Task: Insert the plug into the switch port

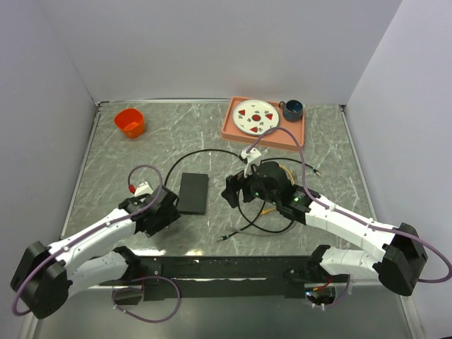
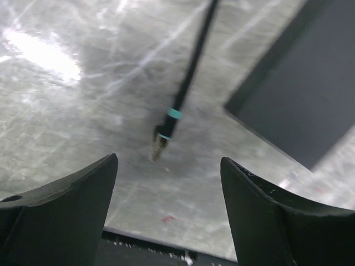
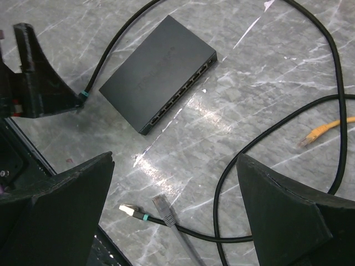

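On the desk (image 2: pixel 66 83), plug: the plug (image 2: pixel 161 144) lies flat by the blank long side of the switch (image 3: pixel 158 69). It is the metal-tipped, teal-banded end of a black cable (image 2: pixel 194 61).
Left pincer (image 2: pixel 169 160): released, its jaws spread either side of the plug and touching nothing.
Right pincer (image 3: pixel 175 157): released wide and empty, hovering on the socket side of the switch.
Switch port (image 3: pixel 180 95): one of a row along the long side facing the right pincer (the side away from the plug).
Step in hand: reaching for the plug; as I judge it, no grasp has been made yet.
Next move: close the left pincer on the plug body behind its tip. Then carry it round to the port row and line it up square.
Other ends: a second teal-banded plug (image 3: pixel 128 210), a grey plug (image 3: pixel 161 203) and an orange plug (image 3: pixel 312 134) lie near the right pincer.
Writing: none readable; a faint mark on the switch's top is too small to make out.
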`<state>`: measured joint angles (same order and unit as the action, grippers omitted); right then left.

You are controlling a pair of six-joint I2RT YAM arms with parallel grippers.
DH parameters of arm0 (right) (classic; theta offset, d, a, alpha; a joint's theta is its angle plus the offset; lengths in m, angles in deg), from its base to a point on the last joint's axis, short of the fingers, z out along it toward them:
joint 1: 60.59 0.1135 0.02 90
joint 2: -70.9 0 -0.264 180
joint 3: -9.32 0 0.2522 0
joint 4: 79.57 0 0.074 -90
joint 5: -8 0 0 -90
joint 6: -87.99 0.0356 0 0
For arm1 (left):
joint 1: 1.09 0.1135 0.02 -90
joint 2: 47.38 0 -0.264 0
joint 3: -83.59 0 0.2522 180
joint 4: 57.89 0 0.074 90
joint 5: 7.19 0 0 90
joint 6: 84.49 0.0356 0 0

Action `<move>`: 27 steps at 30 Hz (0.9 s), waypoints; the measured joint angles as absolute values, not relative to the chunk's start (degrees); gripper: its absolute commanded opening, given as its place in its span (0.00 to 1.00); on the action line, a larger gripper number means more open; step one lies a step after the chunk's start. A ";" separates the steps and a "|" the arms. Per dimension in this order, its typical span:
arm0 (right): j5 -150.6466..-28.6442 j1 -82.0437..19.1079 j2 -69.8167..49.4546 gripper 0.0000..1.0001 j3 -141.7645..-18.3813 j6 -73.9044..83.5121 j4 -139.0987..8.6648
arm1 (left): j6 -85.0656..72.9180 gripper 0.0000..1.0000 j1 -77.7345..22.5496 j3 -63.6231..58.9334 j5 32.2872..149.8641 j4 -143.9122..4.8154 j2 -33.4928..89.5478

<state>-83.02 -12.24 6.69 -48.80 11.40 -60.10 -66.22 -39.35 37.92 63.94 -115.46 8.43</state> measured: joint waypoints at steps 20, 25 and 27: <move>-83.92 -12.19 6.50 1.00 -48.80 10.50 -60.18 | -66.55 0.14 -39.81 41.27 59.92 -109.04 16.08; -83.96 -12.19 6.61 1.00 -48.95 9.87 -60.01 | -64.73 0.01 -39.97 40.59 59.53 -108.89 17.13; -83.98 -12.19 6.61 1.00 -49.41 9.63 -59.75 | -64.36 0.01 -39.99 40.31 59.53 -109.08 17.29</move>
